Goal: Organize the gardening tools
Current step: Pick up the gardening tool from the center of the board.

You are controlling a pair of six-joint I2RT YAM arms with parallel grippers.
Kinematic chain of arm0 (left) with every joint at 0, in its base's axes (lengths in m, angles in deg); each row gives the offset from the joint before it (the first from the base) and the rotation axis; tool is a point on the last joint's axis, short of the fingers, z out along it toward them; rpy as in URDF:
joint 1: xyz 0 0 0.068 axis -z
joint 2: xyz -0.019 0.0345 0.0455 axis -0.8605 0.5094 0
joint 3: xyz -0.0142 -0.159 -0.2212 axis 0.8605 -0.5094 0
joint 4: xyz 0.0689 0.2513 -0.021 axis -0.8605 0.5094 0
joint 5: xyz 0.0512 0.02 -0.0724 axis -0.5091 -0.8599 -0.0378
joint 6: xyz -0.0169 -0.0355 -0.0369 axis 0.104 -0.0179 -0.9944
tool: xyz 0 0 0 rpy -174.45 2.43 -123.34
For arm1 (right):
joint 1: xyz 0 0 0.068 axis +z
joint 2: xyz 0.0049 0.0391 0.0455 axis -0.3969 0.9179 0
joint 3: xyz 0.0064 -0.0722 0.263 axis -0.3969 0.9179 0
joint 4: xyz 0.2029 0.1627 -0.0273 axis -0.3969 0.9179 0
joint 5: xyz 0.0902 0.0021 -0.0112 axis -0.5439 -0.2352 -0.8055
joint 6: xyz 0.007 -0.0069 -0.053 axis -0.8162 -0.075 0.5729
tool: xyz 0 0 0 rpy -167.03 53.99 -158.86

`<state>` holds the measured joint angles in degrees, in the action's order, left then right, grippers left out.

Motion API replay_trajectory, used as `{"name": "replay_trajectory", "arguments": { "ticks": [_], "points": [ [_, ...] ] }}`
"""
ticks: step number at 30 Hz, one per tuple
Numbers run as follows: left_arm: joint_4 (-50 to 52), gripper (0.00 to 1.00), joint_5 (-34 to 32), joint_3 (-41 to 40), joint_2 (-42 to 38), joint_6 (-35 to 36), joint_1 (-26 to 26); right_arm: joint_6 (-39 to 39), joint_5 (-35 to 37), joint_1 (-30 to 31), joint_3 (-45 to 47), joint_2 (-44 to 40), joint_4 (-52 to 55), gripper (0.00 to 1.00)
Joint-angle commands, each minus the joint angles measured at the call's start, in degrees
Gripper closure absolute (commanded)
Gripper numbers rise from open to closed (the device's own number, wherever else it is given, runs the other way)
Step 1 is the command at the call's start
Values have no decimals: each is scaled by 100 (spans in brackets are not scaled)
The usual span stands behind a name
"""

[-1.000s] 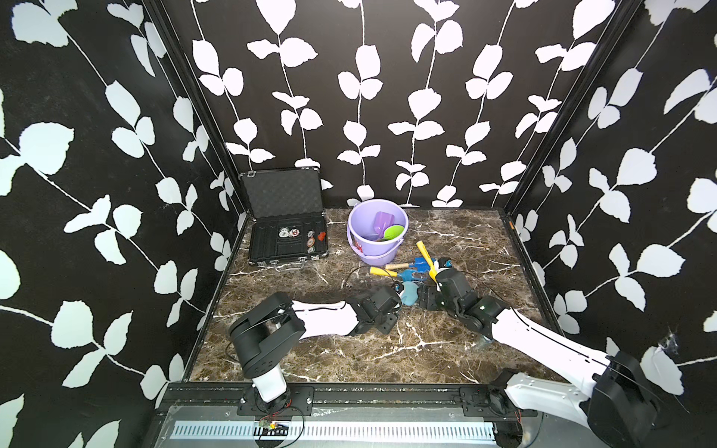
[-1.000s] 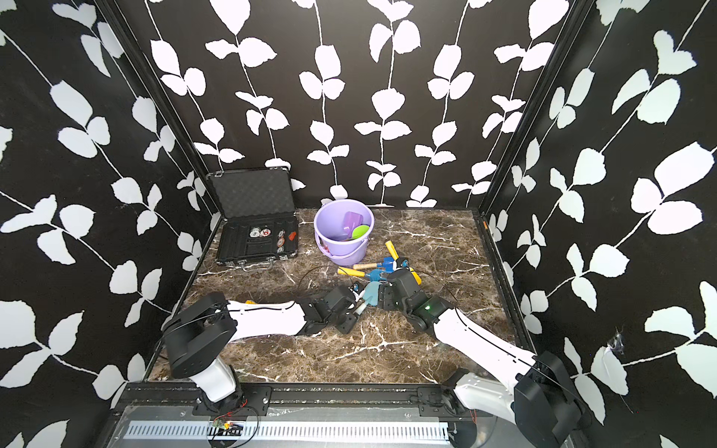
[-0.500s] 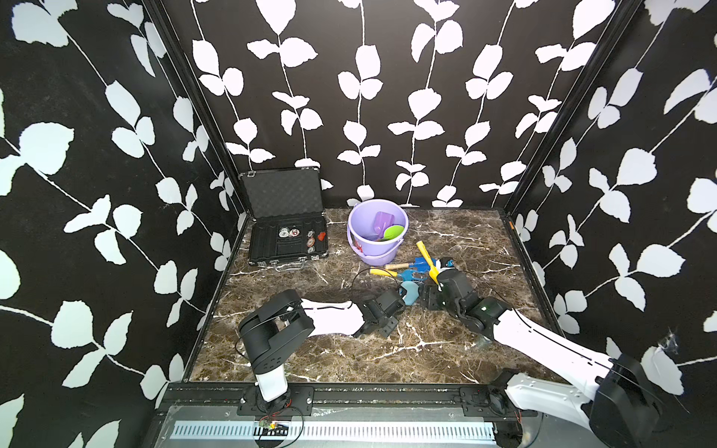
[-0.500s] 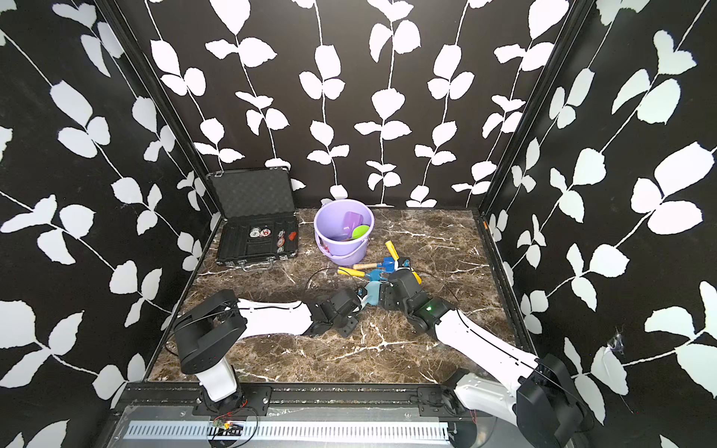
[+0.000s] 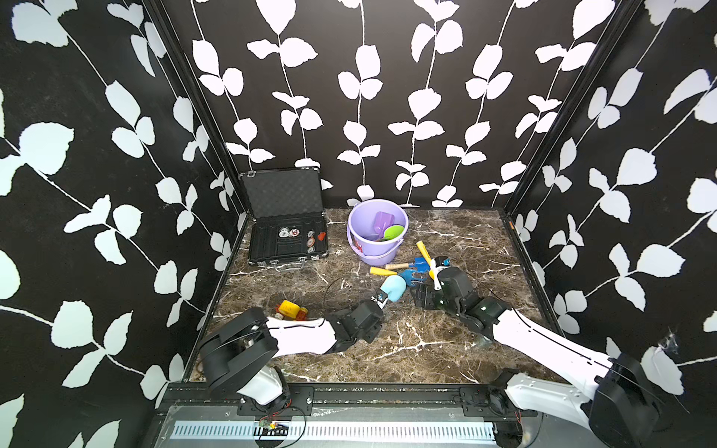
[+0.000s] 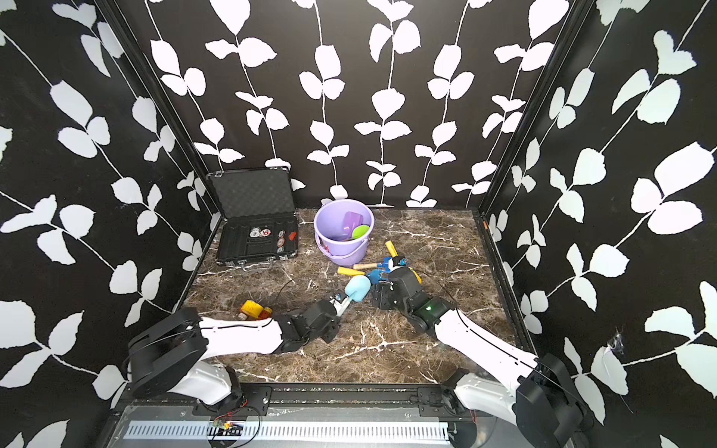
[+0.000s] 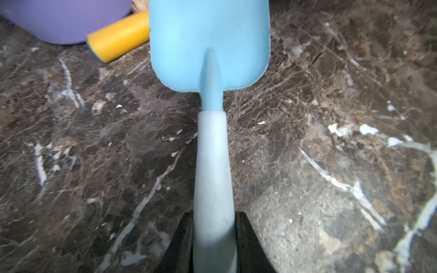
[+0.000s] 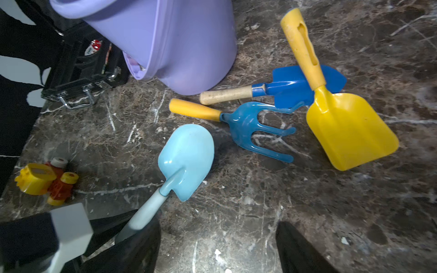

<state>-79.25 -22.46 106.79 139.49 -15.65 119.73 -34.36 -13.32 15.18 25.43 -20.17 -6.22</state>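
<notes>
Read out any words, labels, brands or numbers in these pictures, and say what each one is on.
No legible text.
The round badges in the black case: markings too small and blurred to read.
The light blue spade, yellow scoop, lavender bucket, toy vehicle: no lettering visible.

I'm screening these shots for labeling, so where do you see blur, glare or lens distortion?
Left wrist view: the light blue spade looks soft up close, the marble table smeared near the corners. Right wrist view: sharp, with small glare spots on the blue rake. Both top views: evenly lit and sharp.
</notes>
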Motion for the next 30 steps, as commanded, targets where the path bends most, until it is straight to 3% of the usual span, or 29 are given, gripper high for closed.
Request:
{"name": "replay_trajectory", "arguments": {
  "ticks": [1, 10, 21, 30],
  "points": [
    [-1087, 100, -162, -415, -458, 0, 32, -72, -528, -29, -194, 115, -479, 23],
    [-2552, 100, 257, -1144, -636, 356, 30, -206, -1356, -35, -380, 637, -1081, 32],
    [-3865, 100, 628, -1503, -134, 678, 29, -132, -1350, -31, -557, 954, -1036, 39],
    [-4361, 100, 796, -1674, 30, 904, 36, -57, -1345, -34, -591, 924, -901, 61]
  ]
}}
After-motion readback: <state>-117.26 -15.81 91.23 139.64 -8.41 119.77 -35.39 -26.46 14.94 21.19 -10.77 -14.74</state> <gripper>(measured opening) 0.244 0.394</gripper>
